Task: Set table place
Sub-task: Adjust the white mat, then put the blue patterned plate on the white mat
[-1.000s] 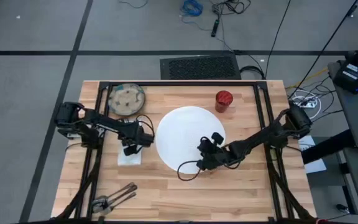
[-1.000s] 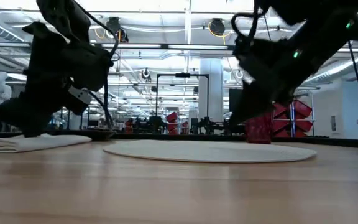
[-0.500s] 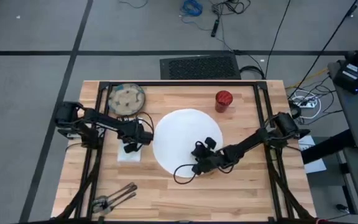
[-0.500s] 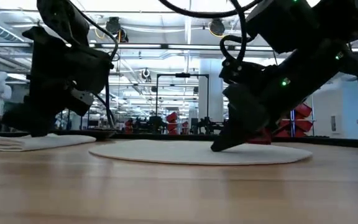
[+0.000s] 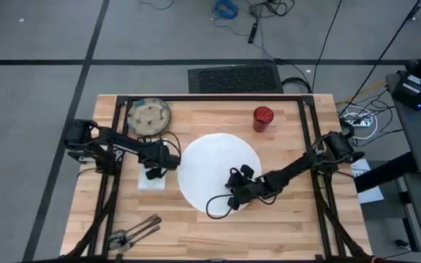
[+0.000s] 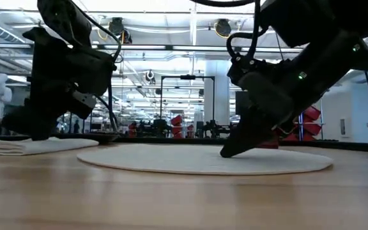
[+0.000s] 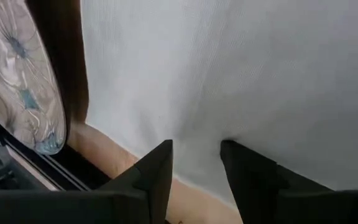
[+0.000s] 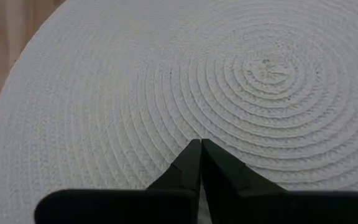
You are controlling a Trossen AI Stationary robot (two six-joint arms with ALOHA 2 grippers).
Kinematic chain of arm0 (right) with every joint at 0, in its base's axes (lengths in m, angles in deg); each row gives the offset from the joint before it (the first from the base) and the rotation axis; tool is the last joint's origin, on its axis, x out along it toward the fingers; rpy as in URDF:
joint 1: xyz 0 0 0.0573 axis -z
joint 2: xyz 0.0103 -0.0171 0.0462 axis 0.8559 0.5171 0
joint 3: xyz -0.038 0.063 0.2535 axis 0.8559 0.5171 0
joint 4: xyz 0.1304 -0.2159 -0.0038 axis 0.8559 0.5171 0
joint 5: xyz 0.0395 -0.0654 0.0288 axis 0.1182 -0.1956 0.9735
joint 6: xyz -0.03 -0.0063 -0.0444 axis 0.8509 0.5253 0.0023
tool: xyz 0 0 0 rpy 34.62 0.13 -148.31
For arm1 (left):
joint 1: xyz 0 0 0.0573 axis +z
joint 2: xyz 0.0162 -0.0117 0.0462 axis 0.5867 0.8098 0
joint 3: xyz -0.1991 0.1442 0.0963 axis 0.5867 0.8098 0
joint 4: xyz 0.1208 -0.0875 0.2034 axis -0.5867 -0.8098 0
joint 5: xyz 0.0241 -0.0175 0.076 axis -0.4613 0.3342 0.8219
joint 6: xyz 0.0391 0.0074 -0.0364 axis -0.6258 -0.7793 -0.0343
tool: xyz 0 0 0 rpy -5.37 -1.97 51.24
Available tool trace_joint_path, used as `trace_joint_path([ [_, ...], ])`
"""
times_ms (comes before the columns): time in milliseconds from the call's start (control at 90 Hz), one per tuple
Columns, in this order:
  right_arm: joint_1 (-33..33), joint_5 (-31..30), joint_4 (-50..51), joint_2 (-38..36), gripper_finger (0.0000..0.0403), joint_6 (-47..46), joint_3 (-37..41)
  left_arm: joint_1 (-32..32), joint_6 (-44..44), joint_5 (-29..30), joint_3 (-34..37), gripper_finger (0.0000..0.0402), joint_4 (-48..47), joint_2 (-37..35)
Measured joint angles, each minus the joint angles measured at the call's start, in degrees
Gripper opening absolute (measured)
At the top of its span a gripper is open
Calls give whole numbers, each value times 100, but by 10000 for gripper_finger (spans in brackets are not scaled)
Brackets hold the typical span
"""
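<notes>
Overhead, the wooden table [image 5: 283, 219] carries a large round white woven mat [image 5: 210, 157] near its middle, a speckled beige bowl [image 5: 149, 117] toward the far left corner, a small red cup [image 5: 263, 117] beyond the mat on the right, a white napkin [image 5: 152, 184] just left of the mat and dark cutlery [image 5: 134, 232] at the near left edge. The right gripper [image 5: 234, 199] sits low on the mat's near right part, while the left gripper [image 5: 154, 173] is over the napkin. From table height, the mat [image 6: 203, 158] lies flat, the right gripper's tip [image 6: 225, 153] touching its surface, and the left gripper [image 6: 27, 131] stands on the napkin [image 6: 18, 146] at the left. The left wrist camera shows the left gripper [image 7: 196, 155] with a narrow gap between its fingers, pointing at the white cloth [image 7: 260, 74], the bowl [image 7: 20, 74] beside it. The right wrist camera shows the right gripper [image 8: 200, 149] with fingers pressed together against the woven mat [image 8: 166, 81], pinching nothing visible.
</notes>
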Motion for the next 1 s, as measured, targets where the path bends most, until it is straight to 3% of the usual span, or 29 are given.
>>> trace_joint_path([
  [267,-149,-67,-104,-580,0,245,20,-1,55,-197,-158,132,-203,12],
  [578,-499,-1142,-113,-1308,0,649,13,52,208,81,-644,132,-636,-214],
  [733,-580,-1408,-201,-1384,0,730,9,532,509,153,-999,149,-556,-555],
  [889,-579,-1452,-241,-1378,0,646,9,1295,1112,855,-1355,191,-495,-584],
  [1000,-578,-1450,-246,-1376,0,638,9,1752,1084,919,-1403,215,224,-527],
])
